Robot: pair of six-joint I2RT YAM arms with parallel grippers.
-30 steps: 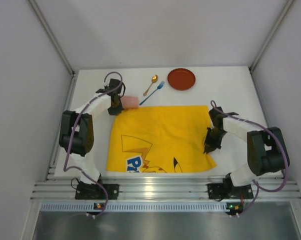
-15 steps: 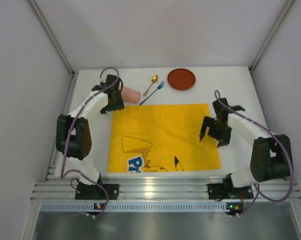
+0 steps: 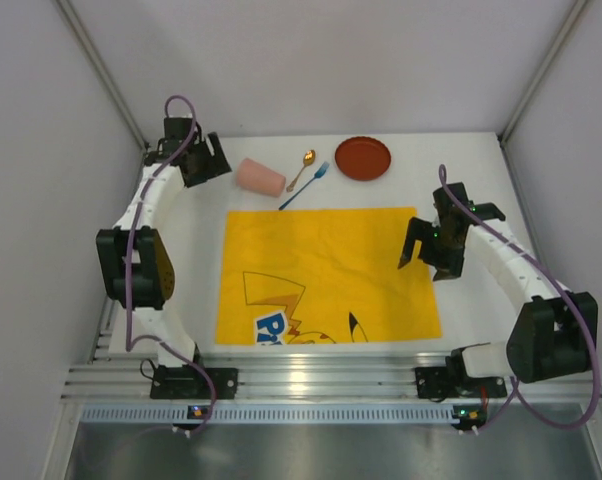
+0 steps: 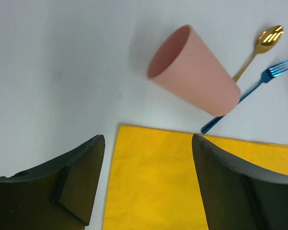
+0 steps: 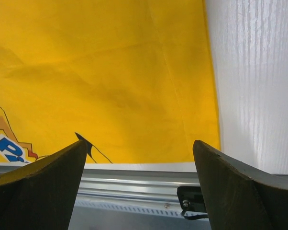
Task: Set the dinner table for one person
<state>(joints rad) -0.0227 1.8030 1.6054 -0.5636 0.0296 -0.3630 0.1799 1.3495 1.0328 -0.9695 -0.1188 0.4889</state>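
Note:
On the white dinner table [image 3: 186, 270] a yellow cartoon-printed cloth [image 3: 326, 275] lies spread flat. Behind it lie a pink cup [image 3: 260, 177] on its side, a gold spoon [image 3: 302, 168], a blue fork [image 3: 304, 186] and a red plate [image 3: 363, 157]. My left gripper [image 3: 201, 160] hangs open and empty at the far left, left of the cup. Its wrist view shows the cup [image 4: 196, 72], the fork [image 4: 259, 84] and the cloth's far left corner [image 4: 153, 182] below the jaws. My right gripper [image 3: 428, 257] stands open and empty over the cloth's right edge [image 5: 110, 72].
A ribbed aluminium rail [image 3: 321, 380] runs along the near edge with both arm bases on it. White walls close in the left, right and back. Bare tabletop [image 5: 259, 72] lies right of the cloth.
Both grippers have opened and let go of the cloth, which now lies flat. The left arm rose toward the far left corner; the right lifted off the cloth's right edge.

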